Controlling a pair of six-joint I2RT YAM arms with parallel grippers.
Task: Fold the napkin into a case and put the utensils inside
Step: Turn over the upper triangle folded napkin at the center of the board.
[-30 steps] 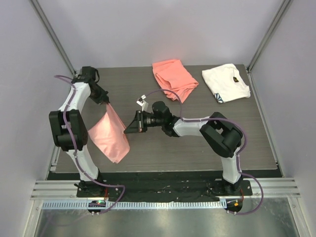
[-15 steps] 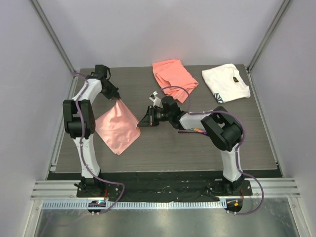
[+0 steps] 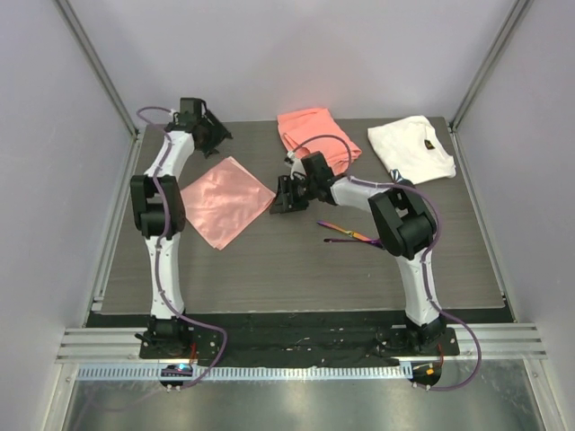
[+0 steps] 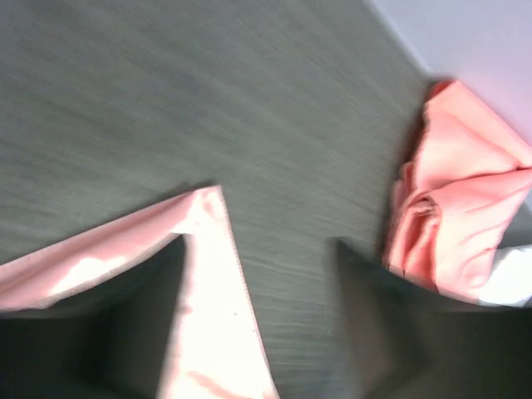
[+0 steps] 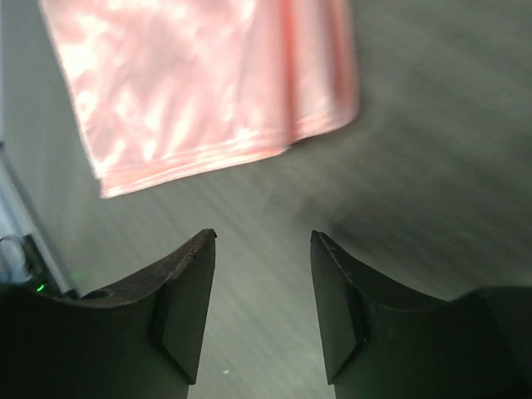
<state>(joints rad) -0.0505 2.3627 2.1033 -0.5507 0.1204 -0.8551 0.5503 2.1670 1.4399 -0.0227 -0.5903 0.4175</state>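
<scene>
The left gripper point(image 3: 212, 134) hangs over the table's point(image 3: 269, 269) far-left corner with its jaws well apart. Its wrist view is blurred, but the fingers point(image 4: 125, 332) seem to clamp nothing. A corner of the napkin point(image 3: 226, 201) lies between them on the wood. The napkin lies flat as a diamond at the gripper's 5 o'clock, folded. At the napkin's 3 o'clock corner, the right gripper point(image 3: 286, 195) points at the cloth, about half open and empty, just short of the hem. The utensils point(image 3: 346, 234) lie together at its 4 o'clock, well apart from the napkin. A coral cloth point(image 3: 316, 135) sits at 1 o'clock, and a white cloth point(image 3: 411, 149) at the coral cloth's 3 o'clock.
</scene>
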